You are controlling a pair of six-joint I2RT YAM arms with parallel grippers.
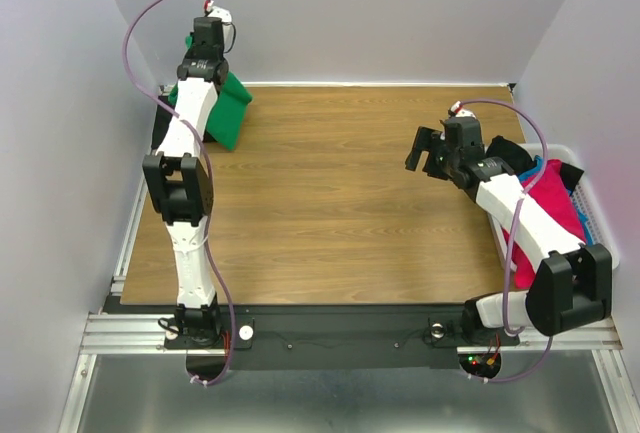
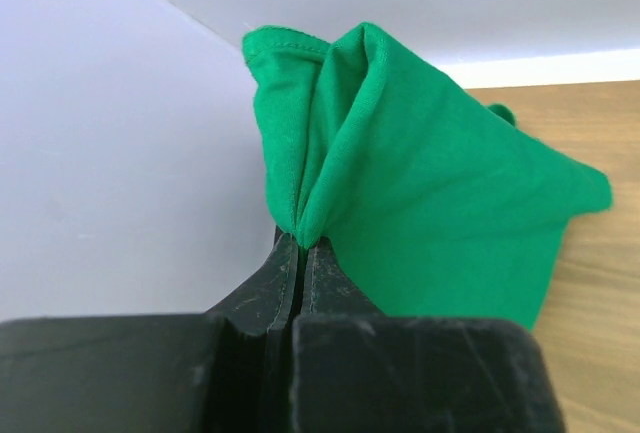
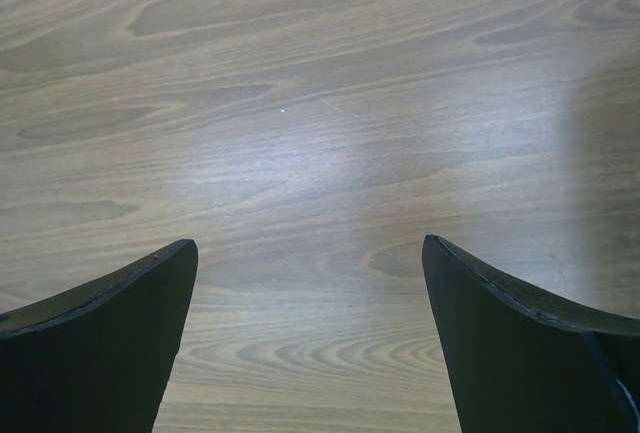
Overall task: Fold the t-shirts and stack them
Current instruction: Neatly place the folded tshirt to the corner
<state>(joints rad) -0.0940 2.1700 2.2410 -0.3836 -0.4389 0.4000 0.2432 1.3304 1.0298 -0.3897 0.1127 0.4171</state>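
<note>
Pinching green tee (image 2: 420,203) at far-left table (image 1: 330,203) corner: L pincer (image 2: 298,241); R pincer (image 3: 309,253) agape

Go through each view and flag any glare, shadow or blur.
Top external: even light, sharp, only faint shadows on the table. Left wrist: green t-shirt crisp, left gripper dark and soft up close. Right wrist: pale glare mid-wood, a shadow at right, right gripper slightly soft.

You see a bright green tee (image 1: 232,113) bunched at the counter's (image 1: 330,203) far-left corner, a magenta tee (image 1: 556,203) crumpled far right.
</note>
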